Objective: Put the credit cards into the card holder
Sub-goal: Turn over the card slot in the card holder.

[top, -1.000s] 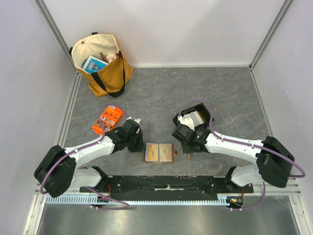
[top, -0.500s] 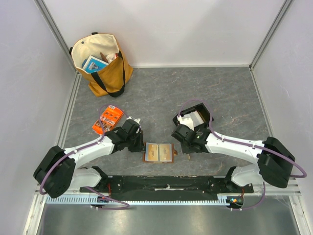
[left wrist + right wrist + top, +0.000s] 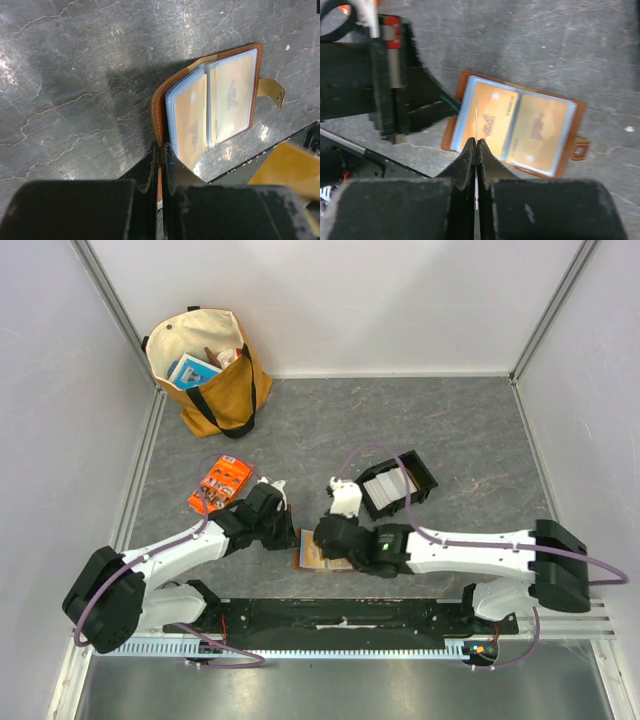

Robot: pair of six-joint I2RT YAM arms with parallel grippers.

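The card holder (image 3: pixel 220 100) lies open on the grey table, showing clear sleeves over tan leather, with its snap strap (image 3: pixel 272 92) at the right. My left gripper (image 3: pixel 161 150) is shut on the holder's left leather edge; it sits to the holder's left in the top view (image 3: pixel 288 537). My right gripper (image 3: pixel 476 142) is shut on a thin credit card (image 3: pixel 477 117) seen edge-on, held just above the holder's (image 3: pixel 530 127) left sleeve. In the top view the right gripper (image 3: pixel 325 545) covers most of the holder (image 3: pixel 305 558). More pale credit cards (image 3: pixel 385 485) lie in a black tray.
The black tray (image 3: pixel 425 475) stands behind the right arm. An orange printed packet (image 3: pixel 220 485) lies behind the left arm. A tan tote bag (image 3: pixel 210 365) with items stands at the back left. The black base rail (image 3: pixel 340 615) runs along the near edge.
My right gripper has swung left from beside the black tray to over the open card holder, carrying a card. The left gripper stays put on the holder's edge.
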